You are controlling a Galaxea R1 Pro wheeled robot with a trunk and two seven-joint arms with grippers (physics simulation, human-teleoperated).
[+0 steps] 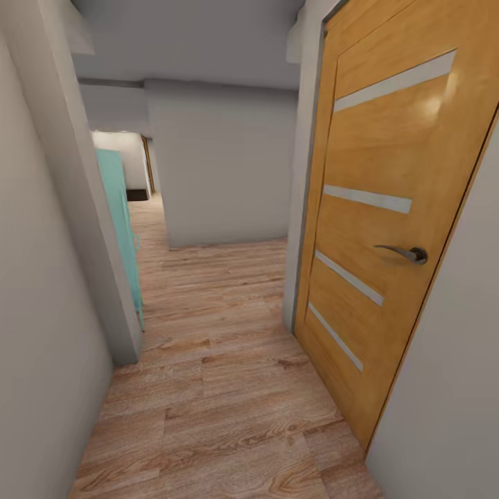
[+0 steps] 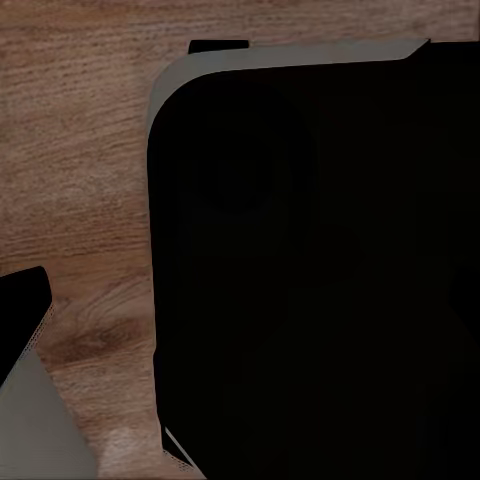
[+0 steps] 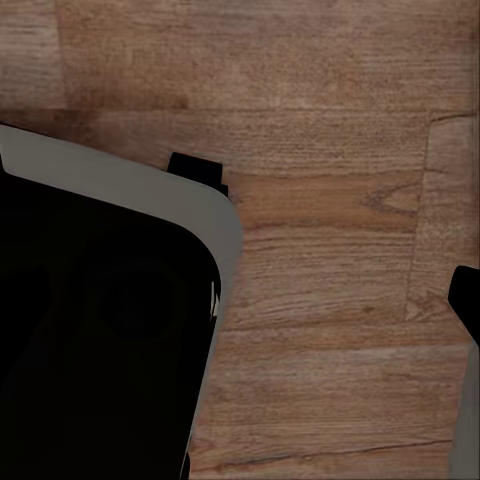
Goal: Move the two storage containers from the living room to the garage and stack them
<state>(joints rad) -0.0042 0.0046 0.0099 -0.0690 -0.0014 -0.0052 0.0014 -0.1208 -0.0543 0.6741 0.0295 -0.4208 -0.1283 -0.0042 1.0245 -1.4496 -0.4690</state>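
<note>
**Hands hanging low, no load that I can make out, rolling through a corridor**

My left hand and my right hand both hang down beside my base, each wrist camera looking straight at the floor. Whether either hand is released or clenched I cannot tell. A dark tip [image 2: 22,305] sits at the edge of the left wrist view and another dark tip [image 3: 466,300] at the edge of the right wrist view. Each may be one of my fingers, but neither shows how the jaws stand. Nothing orange-red lies near them.

Where the two storage containers are I cannot tell from here. I judge this to be a travel step, either toward the living room to fetch a container or between rooms. This is not the garage, since the wood plank floor [image 1: 229,388] under me is light timber rather than concrete.

My dark base [image 2: 320,270] with its grey rim looms close to both wrists over the planks. Around it is a narrow passage. A closed wooden door [image 1: 388,208] with pale stripes and a lever handle [image 1: 405,254] stands close on my right. A teal panel [image 1: 121,229] stands behind a wall corner on my left. A grey wall [image 1: 222,166] blocks the way ahead, with openings to either side of it.

The next move calls for steering the base, not reaching. I should keep the arms tucked, stay clear of the door frame and the left corner, and choose a turn at the grey wall.
</note>
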